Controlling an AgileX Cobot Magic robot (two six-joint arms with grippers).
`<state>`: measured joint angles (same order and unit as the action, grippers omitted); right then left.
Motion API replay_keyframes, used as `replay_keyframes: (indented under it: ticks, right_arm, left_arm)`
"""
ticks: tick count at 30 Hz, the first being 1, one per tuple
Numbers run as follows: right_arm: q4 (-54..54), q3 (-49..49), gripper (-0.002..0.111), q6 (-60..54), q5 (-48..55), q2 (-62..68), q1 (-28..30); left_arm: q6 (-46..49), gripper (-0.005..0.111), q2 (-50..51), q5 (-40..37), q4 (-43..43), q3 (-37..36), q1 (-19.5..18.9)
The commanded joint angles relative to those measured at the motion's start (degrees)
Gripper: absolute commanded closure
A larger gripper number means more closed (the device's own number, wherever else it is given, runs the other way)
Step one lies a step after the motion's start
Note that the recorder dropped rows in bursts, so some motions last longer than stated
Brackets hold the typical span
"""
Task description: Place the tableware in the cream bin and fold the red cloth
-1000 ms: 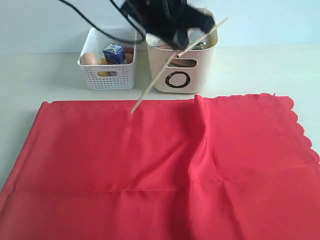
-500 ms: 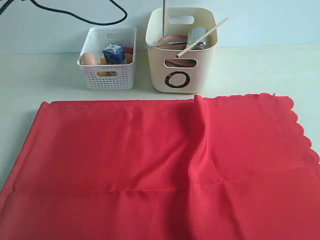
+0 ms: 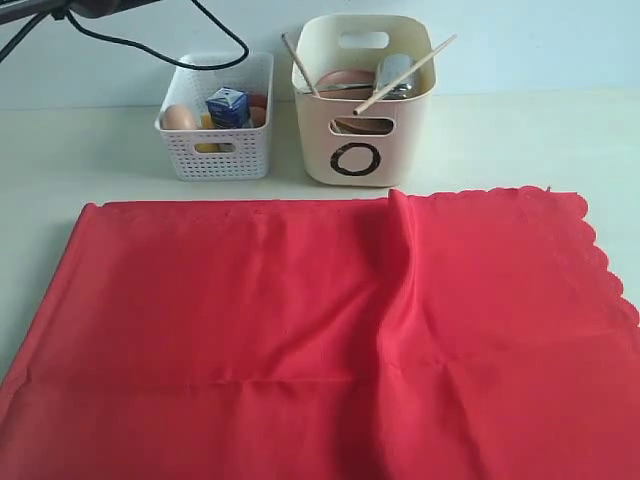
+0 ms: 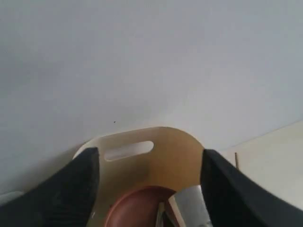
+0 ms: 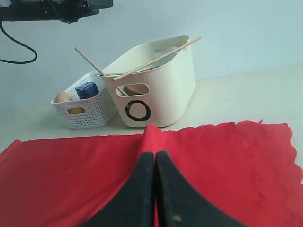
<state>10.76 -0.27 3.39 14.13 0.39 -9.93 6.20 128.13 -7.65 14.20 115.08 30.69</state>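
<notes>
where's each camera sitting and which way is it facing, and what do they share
Exterior: in front of the cloth, facing across it to the basket and bin by the wall; a bit of the left arm shows top left.
Left wrist: just above the bin, facing its far side, with the plate and cup inside; the left gripper, open, frames it.
Right wrist: low over the cloth, facing bin and basket; the right gripper, shut, shows in front.
Shared: all see the bin; exterior and right wrist share cloth and basket.
</notes>
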Motion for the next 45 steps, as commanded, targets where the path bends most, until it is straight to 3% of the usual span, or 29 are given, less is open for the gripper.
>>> replay_keyframes:
  ticks: [1, 5, 9, 15, 20, 25, 29, 33, 37, 39, 42, 44, 45]
  right_arm:
    - [-0.2, 0.3, 0.108, -0.4, -0.3, -0.4, 0.0]
    - [-0.2, 0.3, 0.108, -0.4, -0.3, -0.4, 0.0]
    - [-0.2, 0.3, 0.108, -0.4, -0.3, -0.4, 0.0]
    - [-0.2, 0.3, 0.108, -0.4, -0.3, -0.4, 0.0]
    - [-0.2, 0.3, 0.108, -0.4, -0.3, -0.4, 0.0]
    - [-0.2, 0.3, 0.108, -0.4, -0.3, -0.4, 0.0]
    - [-0.2, 0.3, 0.108, -0.4, -0.3, -0.4, 0.0]
    - [-0.2, 0.3, 0.108, -0.4, -0.3, -0.4, 0.0]
    - [-0.2, 0.3, 0.108, -0.4, -0.3, -0.4, 0.0]
    - [-0.2, 0.3, 0.108, -0.4, -0.3, -0.4, 0.0]
    - [-0.2, 0.3, 0.108, -0.4, -0.3, -0.4, 0.0]
    - [-0.2, 0.3, 0.108, -0.4, -0.3, -0.4, 0.0]
    - [-0.2, 0.3, 0.108, -0.4, -0.3, -0.4, 0.0]
  left_arm:
    - [-0.3, 0.049, -4.1, -6.3, 0.0, 0.2, -0.1]
    - [-0.2, 0.07, -9.4, -15.4, -0.3, 0.2, -0.4]
    - [1.6, 0.106, -15.6, -27.9, -2.1, 0.1, -0.4]
    - [4.1, 0.106, -22.8, -50.4, -4.9, -0.5, -1.7]
    - [4.1, 0.106, -30.5, -58.1, -5.3, -7.4, -3.6]
    - [5.3, 0.106, -39.2, -56.4, -5.6, -20.4, -5.3]
    - [5.9, 0.106, -45.2, -50.7, -7.9, -39.5, -7.0]
    - [5.4, 0.106, -45.4, -36.5, -8.1, -58.4, -12.5]
    - [3.0, 0.106, -45.2, -25.9, -8.1, -67.1, -15.3]
    - [-0.5, 0.097, -43.3, -25.3, -8.1, -67.8, -15.9]
    - [-2.8, 0.058, -37.4, -24.2, -8.1, -68.6, -15.9]
    - [-7.2, 0.044, -33.3, -22.8, -10.1, -68.8, -15.9]
    - [-9.2, 0.043, -32.0, -22.4, -11.7, -68.8, -15.9]
